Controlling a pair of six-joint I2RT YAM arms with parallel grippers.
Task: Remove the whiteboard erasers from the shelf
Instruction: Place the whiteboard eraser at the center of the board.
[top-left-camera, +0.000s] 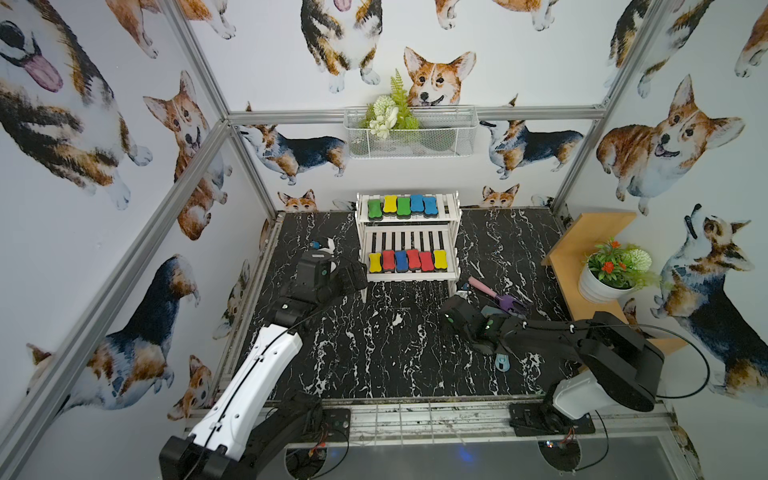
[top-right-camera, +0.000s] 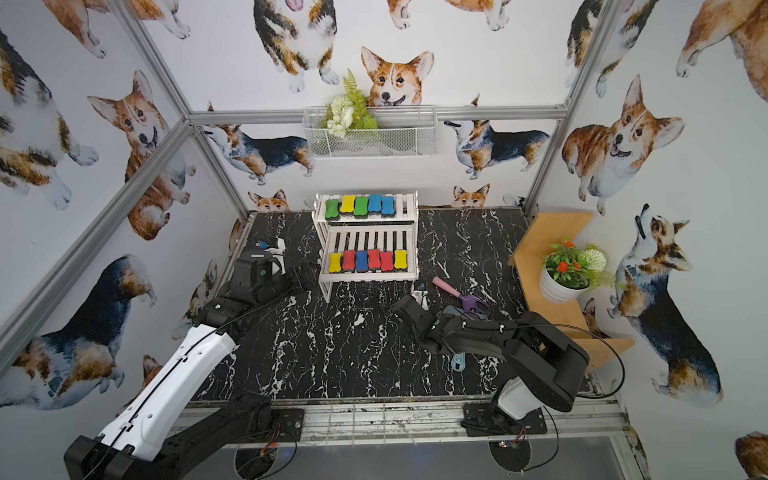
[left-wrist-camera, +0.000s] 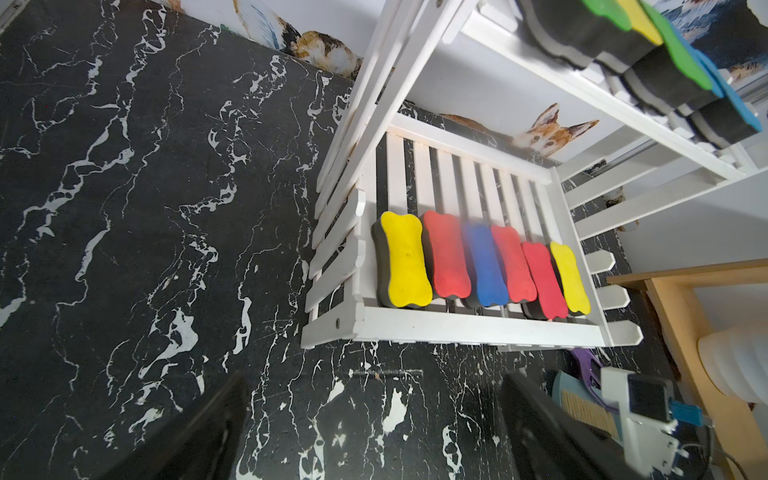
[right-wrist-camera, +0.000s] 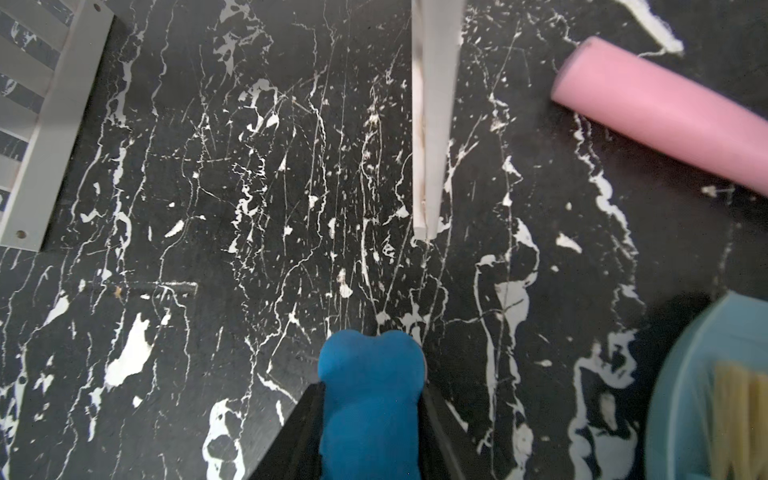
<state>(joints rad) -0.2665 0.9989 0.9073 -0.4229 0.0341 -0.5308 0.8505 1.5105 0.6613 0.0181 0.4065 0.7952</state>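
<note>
The white shelf (top-left-camera: 415, 277) stands at the back of the table, seen in both top views. Its upper tier holds several whiteboard erasers (top-left-camera: 403, 205) in green, yellow and blue. Several more whiteboard erasers (left-wrist-camera: 482, 266), yellow, red and blue, line the lower tier's front. My left gripper (left-wrist-camera: 374, 407) hangs open and empty over the table, just off the shelf's front left corner (top-left-camera: 363, 286). My right gripper (right-wrist-camera: 372, 390) is shut on a blue eraser (right-wrist-camera: 370, 415) above the table, in front of the shelf's right leg (right-wrist-camera: 432, 124).
A pink-handled purple tool (top-left-camera: 494, 293) and a light-blue dustpan (right-wrist-camera: 706, 395) lie right of my right gripper. A tan wooden unit (top-left-camera: 582, 249) with a potted plant (top-left-camera: 611, 270) stands at the right wall. A wire basket (top-left-camera: 411, 133) hangs on the back wall.
</note>
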